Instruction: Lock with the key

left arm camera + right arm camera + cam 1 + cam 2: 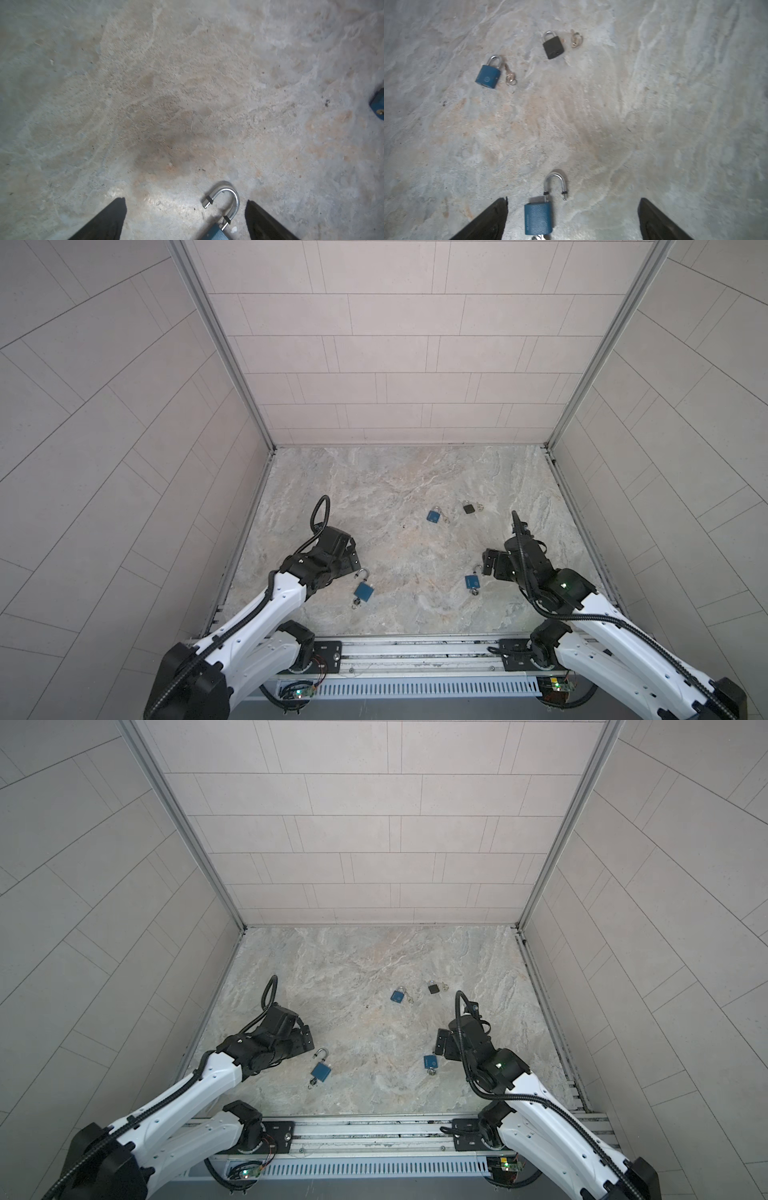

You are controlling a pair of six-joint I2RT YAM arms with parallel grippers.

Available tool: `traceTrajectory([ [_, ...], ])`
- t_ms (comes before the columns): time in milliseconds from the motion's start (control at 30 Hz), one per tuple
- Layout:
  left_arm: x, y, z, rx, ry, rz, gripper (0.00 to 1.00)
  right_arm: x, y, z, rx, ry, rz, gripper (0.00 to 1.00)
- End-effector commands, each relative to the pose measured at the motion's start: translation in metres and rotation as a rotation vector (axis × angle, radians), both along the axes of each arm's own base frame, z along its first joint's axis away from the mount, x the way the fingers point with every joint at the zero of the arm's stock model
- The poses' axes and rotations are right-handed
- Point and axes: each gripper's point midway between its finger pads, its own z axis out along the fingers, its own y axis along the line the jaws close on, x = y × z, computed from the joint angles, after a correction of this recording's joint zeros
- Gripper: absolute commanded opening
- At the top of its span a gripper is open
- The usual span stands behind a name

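Pale tiled walls in an aluminium frame close three sides of a marbled grey-and-tan stone-look worktop; four small padlocks lie flat on it in both top views.

The left gripper hangs low with its black fingers spread wide, holding nothing. Between them in the left wrist view lies the open steel shackle of the near-left blue padlock, touching neither finger; the frame edge cuts off most of its body. In a top view a small key juts from its base, too small to make out further. At the left wrist view's edge a blue corner of another padlock shows; which one cannot be told.

The right gripper is equally wide and empty. The near-right blue padlock lies between its fingers, nearer one of them but clear of both, its shackle raised open; the key in its base is cropped by the frame. In the top views the gripper hides part of that shackle.

Farther back lie a far blue padlock, shackle shut, with a brass key on a ring just beside it, and a dark padlock, also shut, with a faint key ring near it, hard to pick out against the stone pattern.
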Motion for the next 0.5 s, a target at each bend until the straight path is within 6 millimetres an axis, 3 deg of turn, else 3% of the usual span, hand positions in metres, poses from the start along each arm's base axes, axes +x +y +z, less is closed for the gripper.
traceTrajectory([
  [0,-0.015,-0.018,-0.004,0.014,0.083,-0.062,0.95,-0.02,-0.017,0.006,0.016,-0.022,-0.046,0.99],
  [67,-0.024,-0.03,-0.01,0.035,0.119,-0.094,0.9,-0.028,-0.016,0.009,0.047,-0.03,-0.024,0.99],
  [200,-0.039,-0.052,-0.011,0.018,0.116,-0.139,0.86,-0.033,0.001,-0.009,0.119,0.063,0.01,1.0],
  [333,-0.053,-0.048,-0.02,0.068,0.157,-0.148,0.85,-0.031,0.015,-0.025,0.168,0.107,0.034,0.99],
  [367,-0.055,-0.047,-0.024,0.081,0.169,-0.153,0.86,-0.029,0.017,-0.025,0.176,0.102,0.042,1.0],
  [400,-0.057,-0.046,-0.025,0.096,0.176,-0.156,0.99,-0.028,0.018,-0.025,0.176,0.095,0.048,0.99],
  [467,-0.058,-0.044,-0.03,0.137,0.191,-0.166,1.0,-0.027,0.02,-0.025,0.176,0.09,0.061,0.99],
])
